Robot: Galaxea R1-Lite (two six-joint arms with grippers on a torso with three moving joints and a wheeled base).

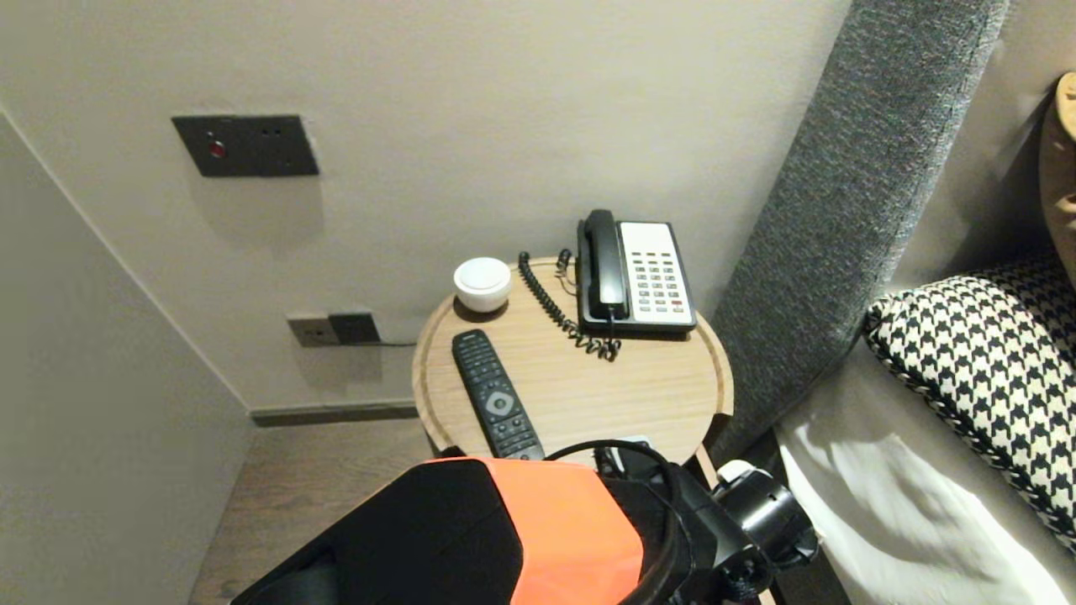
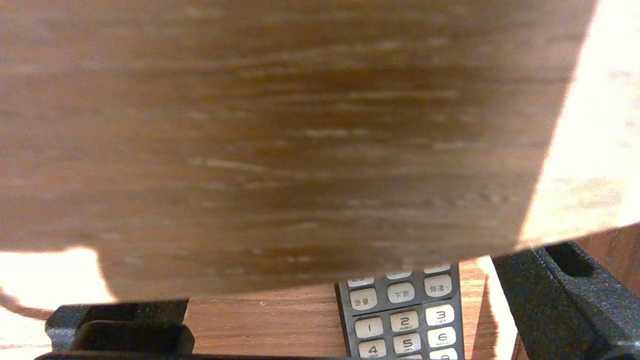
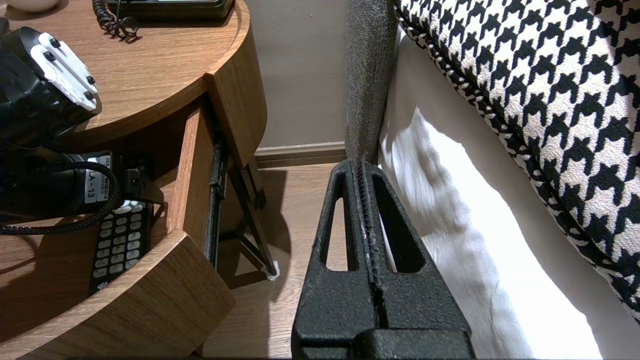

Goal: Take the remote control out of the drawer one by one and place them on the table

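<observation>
The left gripper (image 2: 325, 305) sits inside the table's open drawer (image 3: 192, 165), jaws wide apart. The remote control (image 2: 405, 320) lies between them, its long axis in line with the fingers. The right gripper (image 3: 364, 172), jaws together, hangs beside the bed (image 3: 450, 225).

Table (image 1: 656, 395), phone (image 1: 643, 277), remote (image 1: 496, 395), perhaps cup (image 1: 482, 284), drawer remote (image 3: 117, 245)
</observation>
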